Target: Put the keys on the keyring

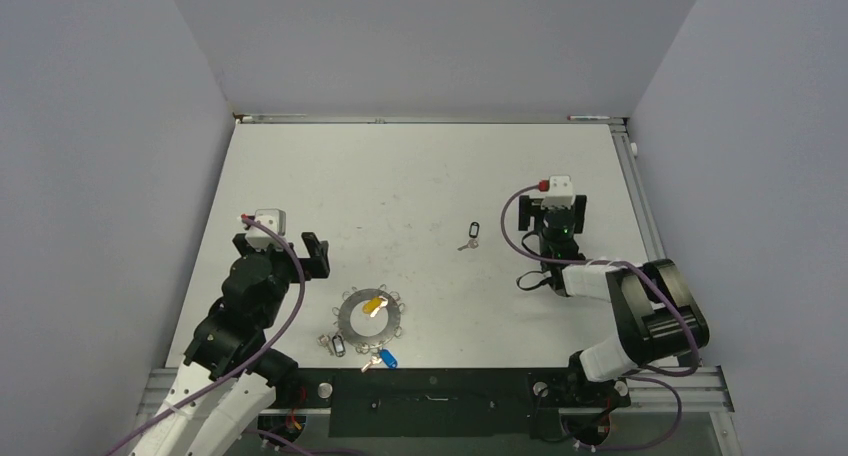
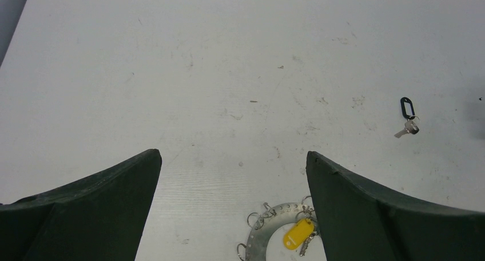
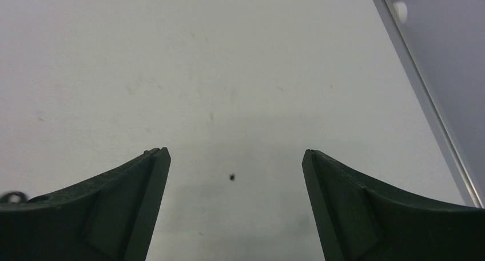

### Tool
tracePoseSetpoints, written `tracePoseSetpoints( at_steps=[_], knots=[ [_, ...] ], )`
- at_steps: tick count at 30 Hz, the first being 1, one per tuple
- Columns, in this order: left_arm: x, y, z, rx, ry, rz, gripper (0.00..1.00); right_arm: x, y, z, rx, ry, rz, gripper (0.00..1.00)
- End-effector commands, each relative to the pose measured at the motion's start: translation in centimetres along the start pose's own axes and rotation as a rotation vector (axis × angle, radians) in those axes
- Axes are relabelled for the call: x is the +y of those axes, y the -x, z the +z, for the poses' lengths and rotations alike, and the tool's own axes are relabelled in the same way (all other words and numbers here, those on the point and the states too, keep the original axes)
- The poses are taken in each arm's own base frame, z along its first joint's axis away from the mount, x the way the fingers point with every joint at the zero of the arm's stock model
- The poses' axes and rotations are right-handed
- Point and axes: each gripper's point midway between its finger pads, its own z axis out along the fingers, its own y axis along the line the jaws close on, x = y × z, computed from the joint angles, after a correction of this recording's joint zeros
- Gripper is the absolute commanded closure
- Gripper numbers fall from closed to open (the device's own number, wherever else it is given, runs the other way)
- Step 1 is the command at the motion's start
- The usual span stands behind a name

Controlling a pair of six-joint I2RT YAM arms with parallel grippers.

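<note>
- Keyring (image 1: 350, 318) lies flat near the front edge of the table (image 1: 420, 176), yellow-tagged key (image 1: 373, 304) on it (attachment unclear)
- Black-tagged key (image 1: 472, 234) lies loose, well apart, probably next to fetch
- Left gripper (image 2: 231, 158) and right gripper (image 3: 235, 152) spread wide, empty, ready to pick

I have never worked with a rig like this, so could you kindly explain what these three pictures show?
A robot's left arm and right arm are bolted at the near edge of a table. One picture looks down from above and behind them. The other two come from wrist cameras, so the dark wedges are each arm's own fingers. The left end effector and the right end effector are open and hold nothing. On the table lies a metal keyring, with a yellow-tagged key resting on it, and a blue-tagged key and a black-tagged key by its near edge. A second black-tagged key lies alone, farther out.
</note>
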Motion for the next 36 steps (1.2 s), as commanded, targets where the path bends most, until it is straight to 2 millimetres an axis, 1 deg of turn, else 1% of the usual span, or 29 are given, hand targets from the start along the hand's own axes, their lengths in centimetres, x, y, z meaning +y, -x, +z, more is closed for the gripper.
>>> tracePoseSetpoints(
  at_steps=[1,4,5,6,7,9,12,14,15,18,19,20,23,25,28,31,36],
  knots=[
    [0.2,1.8,-0.3,-0.063,0.013,-0.028,0.04,2.7,7.9,-0.2,-0.037,0.063,0.004,0.10],
    [0.2,1.8,-0.3,-0.062,0.015,-0.027,0.04,5.3,11.9,-0.9,-0.110,0.192,0.153,0.10],
    [0.2,1.8,-0.3,-0.063,0.015,-0.028,0.04,5.5,12.2,-1.0,-0.103,0.195,0.241,0.10],
    [0.3,1.8,-0.4,-0.065,0.016,-0.029,0.04,5.7,12.1,-1.0,-0.070,0.195,0.345,0.10],
    [0.3,1.8,-0.4,-0.065,0.015,-0.029,0.04,5.7,11.8,-0.8,-0.037,0.189,0.401,0.10],
    [0.2,1.8,-0.4,-0.065,0.010,-0.028,0.04,6.2,11.6,-0.5,0.042,0.217,0.432,0.06],
    [-0.8,1.4,-0.5,-0.046,-0.052,-0.007,0.00,7.3,11.6,-1.3,0.076,0.251,0.419,0.03],
    [-1.8,1.1,-0.6,-0.028,-0.111,0.010,0.05,8.0,11.5,-2.2,0.087,0.264,0.413,0.02],
    [-2.4,0.9,-0.6,-0.016,-0.142,0.019,0.05,8.5,11.1,-2.7,0.113,0.268,0.403,0.02],
    [-4.2,0.1,-0.6,0.028,-0.246,0.048,0.06,11.5,10.6,-4.9,0.150,0.346,0.328,0.02],
    [-4.8,-0.3,-0.5,0.046,-0.276,0.055,0.07,12.3,10.4,-5.6,0.154,0.372,0.298,0.01],
    [-5.4,-0.7,-0.4,0.064,-0.308,0.058,0.09,13.3,10.1,-6.5,0.158,0.402,0.274,0.03],
    [-7.7,-1.8,-0.6,0.115,-0.437,0.074,0.14,15.1,9.2,-8.7,0.150,0.494,0.221,0.03],
    [-9.0,-2.5,-0.8,0.140,-0.515,0.080,0.17,15.9,8.8,-9.9,0.131,0.559,0.210,0.03],
    [-10.0,-3.5,-0.6,0.163,-0.549,0.087,0.20,16.9,8.6,-11.7,0.098,0.659,0.199,0.03],
    [-11.1,-4.7,-0.7,0.172,-0.602,0.126,0.24,17.7,8.6,-13.0,0.065,0.738,0.196,0.05],
    [-12.5,-7.3,-1.2,0.178,-0.682,0.249,0.29,18.4,8.4,-13.9,0.053,0.786,0.203,0.06]
  ],
)
